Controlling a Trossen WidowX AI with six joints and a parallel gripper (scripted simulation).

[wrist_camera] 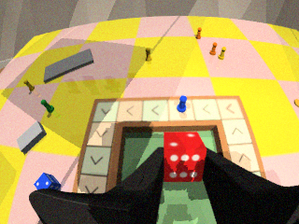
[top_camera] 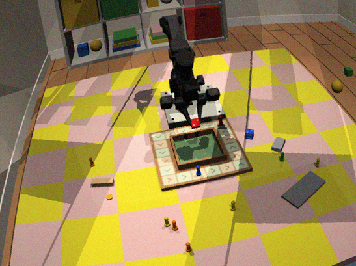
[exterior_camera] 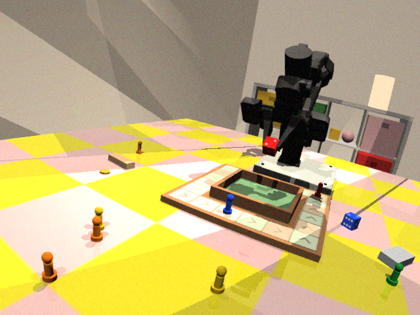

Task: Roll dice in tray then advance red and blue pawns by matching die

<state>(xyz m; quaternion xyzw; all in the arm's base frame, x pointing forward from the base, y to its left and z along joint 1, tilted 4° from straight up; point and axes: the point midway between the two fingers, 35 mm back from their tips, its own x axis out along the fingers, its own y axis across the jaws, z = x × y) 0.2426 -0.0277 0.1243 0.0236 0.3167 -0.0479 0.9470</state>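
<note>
My gripper (top_camera: 194,121) (exterior_camera: 272,145) (wrist_camera: 181,152) is shut on the red die (top_camera: 195,123) (exterior_camera: 270,146) (wrist_camera: 183,157), held in the air on the robot-base side of the tray (top_camera: 201,163) (exterior_camera: 257,207) (wrist_camera: 168,123). The visible part of the green tray floor holds no die. The blue die (top_camera: 249,134) (exterior_camera: 351,220) (wrist_camera: 48,182) lies on the mat beside the board (top_camera: 184,176) (exterior_camera: 251,220) (wrist_camera: 156,110). The blue pawn (top_camera: 198,170) (exterior_camera: 228,205) (wrist_camera: 182,105) stands upright on the board's far row. The red pawn (top_camera: 220,121) (exterior_camera: 319,190) stands on the corner near the base.
A grey block (top_camera: 278,144) (exterior_camera: 396,256) (wrist_camera: 32,137) and green pawn (top_camera: 282,156) (exterior_camera: 395,274) (wrist_camera: 47,106) are beyond the blue die. A dark slab (top_camera: 304,189) (wrist_camera: 69,65), a tan block (top_camera: 102,182) (exterior_camera: 121,161), a small orange disc (top_camera: 109,197) and several yellow and orange pawns are scattered around.
</note>
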